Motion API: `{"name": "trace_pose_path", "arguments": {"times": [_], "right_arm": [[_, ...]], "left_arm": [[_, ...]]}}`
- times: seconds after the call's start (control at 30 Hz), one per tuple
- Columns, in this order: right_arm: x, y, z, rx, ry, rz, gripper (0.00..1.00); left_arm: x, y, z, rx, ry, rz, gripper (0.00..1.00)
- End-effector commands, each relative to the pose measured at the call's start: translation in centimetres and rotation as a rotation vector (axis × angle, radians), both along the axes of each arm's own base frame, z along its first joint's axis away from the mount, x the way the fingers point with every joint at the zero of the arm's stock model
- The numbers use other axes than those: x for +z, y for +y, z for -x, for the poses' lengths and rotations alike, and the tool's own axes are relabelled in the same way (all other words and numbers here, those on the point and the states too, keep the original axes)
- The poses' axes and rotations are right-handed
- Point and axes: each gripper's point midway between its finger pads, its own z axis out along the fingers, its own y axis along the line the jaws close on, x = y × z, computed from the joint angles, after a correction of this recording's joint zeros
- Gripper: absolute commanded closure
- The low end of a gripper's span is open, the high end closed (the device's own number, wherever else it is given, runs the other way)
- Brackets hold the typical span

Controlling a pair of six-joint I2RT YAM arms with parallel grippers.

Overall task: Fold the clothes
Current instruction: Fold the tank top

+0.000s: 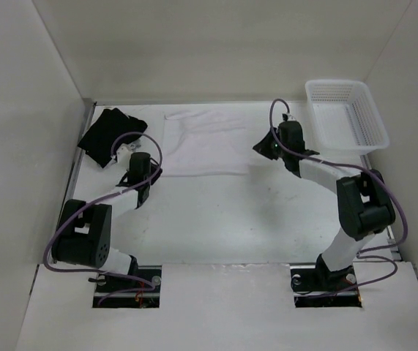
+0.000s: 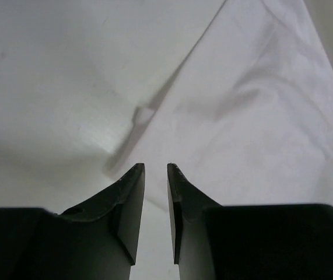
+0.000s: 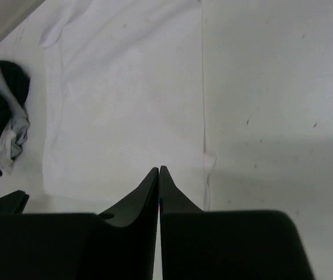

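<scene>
Left gripper (image 2: pixel 156 168) hangs slightly spread, pinching nothing, over an edge of the white garment (image 2: pixel 259 128). Right gripper (image 3: pixel 159 170), pressed together and empty, sits at its opposite edge. From above it lies far back on the table (image 1: pixel 216 219) as a flat rectangle, seemingly folded already; layers vanish white-on-white, so any remaining fold is unclear

Left wrist view. Two dark, wedge-shaped fingers (image 2: pixel 128 198) of the left gripper (image 2: pixel 154 168) rise from the lower edge, their tips parted by a narrow gap with nothing between them. A thin white soft fabric garment (image 2: pixel 253 116) fills the right and centre, lying flat with shallow creases. Its left edge runs diagonally from the top centre down towards the left fingertip, casting a grey shadow, and a small raised pucker interrupts it midway. The smooth white table surface (image 2: pixel 49 76) occupies the left side. Whether the fingertips touch the cloth cannot be told.
</scene>
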Motion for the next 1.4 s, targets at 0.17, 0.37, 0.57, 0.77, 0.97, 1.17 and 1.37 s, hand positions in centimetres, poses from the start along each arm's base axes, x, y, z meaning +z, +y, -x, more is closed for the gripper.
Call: {"name": "trace_pose_path", "arguments": {"times": [0.17, 0.37, 0.57, 0.77, 0.97, 1.17, 1.37], "right_arm": [[0.5, 1.8, 5.7, 0.033, -0.109, -0.06, 0.87], [-2.3, 1.7, 7.0, 0.037, -0.063, -0.061, 0.69], [-3.2, 1.7, 7.0, 0.03, -0.051, -0.083, 0.66], [-4.8, 1.3, 6.8, -0.011, 0.0, -0.096, 0.59], [-7.1, 1.5, 6.9, -0.034, 0.091, -0.147, 0.54], [-7.7, 2.1, 6.4, -0.04, 0.113, -0.184, 0.55], [-8.3, 2.9, 5.9, -0.018, 0.147, -0.225, 0.67]], "left_arm": [[-0.4, 0.4, 1.5, -0.018, -0.067, 0.138, 0.68], [-2.4, -0.4, 0.7, -0.047, -0.029, 0.194, 0.66], [-3.7, -0.5, 0.9, -0.04, 0.002, 0.229, 0.7], [-3.7, 0.1, 0.3, -0.006, -0.002, 0.209, 0.85], [-4.0, 0.6, 0.1, 0.024, -0.004, 0.191, 0.95], [-4.2, 0.6, 0.2, 0.027, -0.005, 0.186, 0.97], [-4.4, 0.5, 0.2, 0.027, -0.005, 0.191, 0.99]]}}
